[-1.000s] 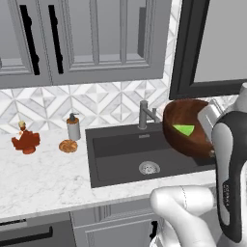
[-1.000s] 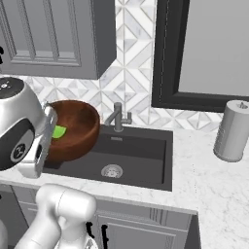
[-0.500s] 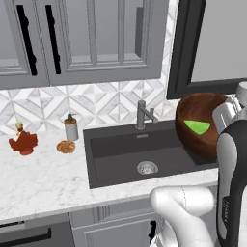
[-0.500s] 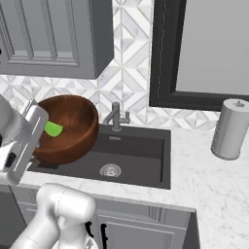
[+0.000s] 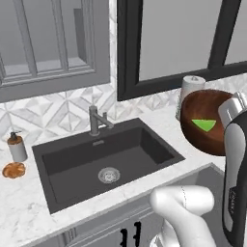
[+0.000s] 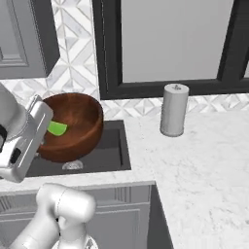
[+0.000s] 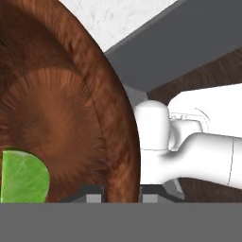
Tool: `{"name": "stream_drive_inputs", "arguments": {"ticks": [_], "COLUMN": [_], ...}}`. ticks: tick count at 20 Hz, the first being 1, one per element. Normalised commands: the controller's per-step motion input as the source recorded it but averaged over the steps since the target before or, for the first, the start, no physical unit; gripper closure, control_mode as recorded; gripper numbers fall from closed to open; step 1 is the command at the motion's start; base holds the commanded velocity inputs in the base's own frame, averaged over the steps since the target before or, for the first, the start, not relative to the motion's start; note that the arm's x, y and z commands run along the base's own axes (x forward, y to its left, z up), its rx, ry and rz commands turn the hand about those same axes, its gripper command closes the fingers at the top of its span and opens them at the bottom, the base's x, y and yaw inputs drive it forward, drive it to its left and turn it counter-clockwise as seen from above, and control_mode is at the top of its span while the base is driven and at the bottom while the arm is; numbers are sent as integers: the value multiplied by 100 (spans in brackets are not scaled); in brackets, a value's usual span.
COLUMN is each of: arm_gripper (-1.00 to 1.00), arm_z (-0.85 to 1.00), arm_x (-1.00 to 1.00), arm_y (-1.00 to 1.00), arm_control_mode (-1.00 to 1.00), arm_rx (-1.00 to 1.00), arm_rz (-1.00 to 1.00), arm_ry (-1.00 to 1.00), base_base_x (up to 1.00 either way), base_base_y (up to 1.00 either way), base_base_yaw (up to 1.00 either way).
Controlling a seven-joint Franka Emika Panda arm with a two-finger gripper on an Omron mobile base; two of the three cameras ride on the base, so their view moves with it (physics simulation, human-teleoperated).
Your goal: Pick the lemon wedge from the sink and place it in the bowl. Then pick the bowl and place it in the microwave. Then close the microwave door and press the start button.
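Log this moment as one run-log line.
phase: carrying | fingers: clamped on rim of round reddish-brown wooden bowl | bright green lemon wedge: inside bowl | dark grey sink: drain bare

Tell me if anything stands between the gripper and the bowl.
Nothing does: the gripper is already clamped on the rim of the bowl, which it holds tilted in the air with the lemon wedge inside.

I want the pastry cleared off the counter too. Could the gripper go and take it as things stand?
Probably not yet: the gripper is shut on the bowl's rim, with the lemon wedge inside, while the pastry lies across the sink.
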Motion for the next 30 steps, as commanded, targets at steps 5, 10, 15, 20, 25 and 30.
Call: {"name": "stream_drive_inputs", "arguments": {"ticks": [5,10,15,20,25,30], "arm_gripper": [100,100,100,100,100,100], "arm_z": [0,0,0,0,0,0], "arm_x": [0,0,0,0,0,0], "arm_y": [0,0,0,0,0,0], "arm_control_mode": [100,100,100,100,100,100], "arm_rx": [0,0,0,0,0,0], "arm_rz": [0,0,0,0,0,0], "arm_ry": [0,0,0,0,0,0], "base_base_x": [0,0,-2,0,0,0], "base_base_y": [0,0,0,0,-30,-45], "base_base_yaw": [-100,-100,-100,-100,-92,-89]}}
